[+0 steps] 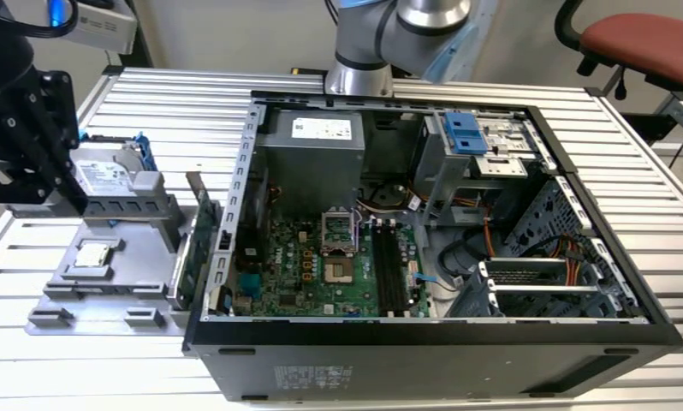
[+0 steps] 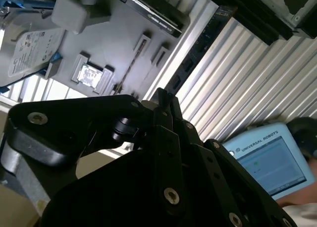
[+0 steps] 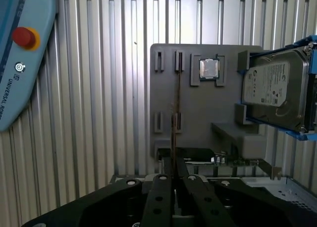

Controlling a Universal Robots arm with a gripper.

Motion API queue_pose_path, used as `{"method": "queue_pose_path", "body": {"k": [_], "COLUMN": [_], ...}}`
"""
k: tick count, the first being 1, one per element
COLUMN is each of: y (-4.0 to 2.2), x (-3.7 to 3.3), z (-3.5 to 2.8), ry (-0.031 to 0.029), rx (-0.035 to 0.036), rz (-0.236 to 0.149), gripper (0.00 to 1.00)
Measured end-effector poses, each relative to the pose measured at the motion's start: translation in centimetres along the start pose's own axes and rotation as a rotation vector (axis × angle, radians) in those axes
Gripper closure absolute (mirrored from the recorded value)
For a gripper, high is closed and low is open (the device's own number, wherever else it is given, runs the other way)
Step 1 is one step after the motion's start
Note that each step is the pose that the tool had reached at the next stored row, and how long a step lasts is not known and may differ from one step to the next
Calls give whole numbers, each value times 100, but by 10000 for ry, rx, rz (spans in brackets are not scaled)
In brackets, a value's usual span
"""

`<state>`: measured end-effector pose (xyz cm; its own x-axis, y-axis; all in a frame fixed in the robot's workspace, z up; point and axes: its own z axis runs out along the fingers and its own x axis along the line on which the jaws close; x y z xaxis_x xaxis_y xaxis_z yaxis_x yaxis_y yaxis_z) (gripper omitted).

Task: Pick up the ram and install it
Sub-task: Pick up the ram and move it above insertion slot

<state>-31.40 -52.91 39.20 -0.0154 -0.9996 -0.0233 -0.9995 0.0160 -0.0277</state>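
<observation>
One ram (image 3: 175, 105) stands on its thin edge in a slot of the grey holder tray (image 3: 198, 103). It also appears as a thin brownish line (image 2: 131, 64) in the second wrist view. My black gripper (image 3: 174, 163) hovers above the tray, in line with the ram's end and apart from it. Its fingers are shut with another ram between them. In the exterior view the gripper (image 1: 68, 193) hangs over the tray (image 1: 102, 287) at the exterior view's left. The open computer case (image 1: 433, 330) lies in the middle, with black memory slots (image 1: 389, 270) on its motherboard.
On the tray sit a hard drive (image 1: 102, 175), a processor chip (image 1: 94, 254) and a green expansion card (image 1: 193, 248) upright at its case-side edge. A teach pendant (image 3: 20, 53) lies on the ribbed table. A red chair (image 1: 644, 38) stands at the back right.
</observation>
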Motion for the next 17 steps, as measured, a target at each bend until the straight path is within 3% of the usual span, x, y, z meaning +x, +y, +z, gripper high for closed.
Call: {"method": "queue_pose_path", "body": {"k": [17], "y": [-458], "x": [-7], "z": [10], "ry": [3], "rx": [-207], "rz": [5], "gripper": [100]}}
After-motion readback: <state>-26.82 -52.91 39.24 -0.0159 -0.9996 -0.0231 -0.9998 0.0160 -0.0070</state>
